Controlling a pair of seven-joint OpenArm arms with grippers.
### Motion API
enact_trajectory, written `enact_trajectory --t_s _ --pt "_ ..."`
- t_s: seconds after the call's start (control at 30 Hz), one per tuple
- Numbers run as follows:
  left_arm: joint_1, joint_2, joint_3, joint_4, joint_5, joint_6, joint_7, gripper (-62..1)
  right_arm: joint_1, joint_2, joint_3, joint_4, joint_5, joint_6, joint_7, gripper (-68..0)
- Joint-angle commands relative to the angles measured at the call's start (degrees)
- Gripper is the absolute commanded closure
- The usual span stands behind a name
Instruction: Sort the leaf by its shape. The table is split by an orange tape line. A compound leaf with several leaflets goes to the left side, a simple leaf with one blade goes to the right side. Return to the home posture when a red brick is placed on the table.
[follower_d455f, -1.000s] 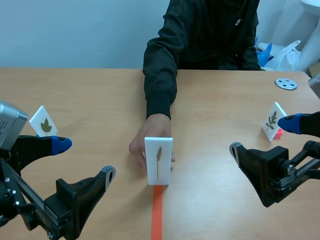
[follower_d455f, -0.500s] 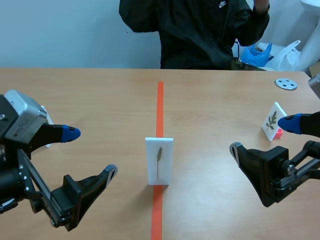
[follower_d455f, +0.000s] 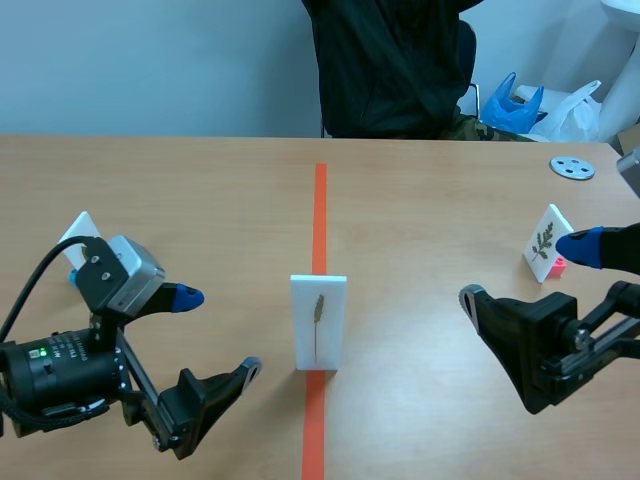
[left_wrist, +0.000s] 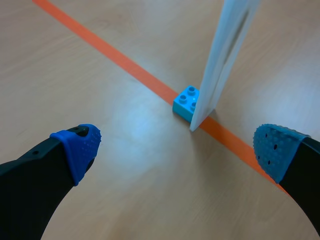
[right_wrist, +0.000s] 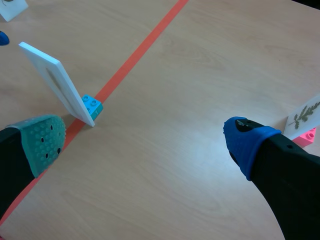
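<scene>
Leaf card (follower_d455f: 318, 322): flat white rectangular plate, smooth and rigid, standing upright on the orange tape line (follower_d455f: 320, 215) at the middle of the table, well apart from both grippers.
Leaf on it: one slim olive-brown blade on a long thin stalk, set upright on the face toward the robot.
Card base: a small glossy blue studded brick (left_wrist: 186, 102) sits on the tape behind the card's lower edge, touching it.
Left gripper (follower_d455f: 217, 332): spread wide and holding nothing; thick black fingers with blue dotted pads (left_wrist: 80, 147), low over the wood on the left side, pointing toward the card.
Right gripper (follower_d455f: 525, 271): spread wide and holding nothing; one pad blue, the other grey-green (right_wrist: 42, 140), over bare wood on the right side.
Right card (follower_d455f: 546, 240): white, tilted, showing a sprig with many small leaflets; it leans on a pink brick (follower_d455f: 556, 265) just beside the right gripper's upper finger.
Left card (follower_d455f: 80, 235): white, partly hidden behind the left arm; its leaf cannot be made out.
Table (follower_d455f: 200, 190): pale wood-grain top, matte with a soft sheen.
Disc (follower_d455f: 572, 167): flat, round, grey, with holes, near the far right edge.
Person (follower_d455f: 390, 70): dark jacket, across the table.
</scene>
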Motion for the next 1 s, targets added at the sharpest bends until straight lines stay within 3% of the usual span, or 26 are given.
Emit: enact_trajectory --t_s 0.0,0.3,0.53,0.97 --pt "-1.86 0.46 1.09 0.13 0.39 -0.09 -1.81 -62.3 0.68 0.26 0.59 0.02 0.59 -0.02 0.87 -67.9" --pt "-11.69 1.25 9.75 -10.23 4.76 0.35 -7.48 -62.3 0.68 0.26 0.59 0.02 -0.5 -1.29 0.87 -67.9" --pt "-17.09 3.34 15.08 -17.11 4.79 0.35 -10.73 -62.3 0.68 0.24 0.68 0.02 -0.74 -1.51 0.87 -67.9" --pt "-21.05 6.69 20.52 -20.31 5.01 0.42 -11.8 -62.3 0.66 0.09 1.68 0.02 -0.7 -1.51 0.85 -67.9"
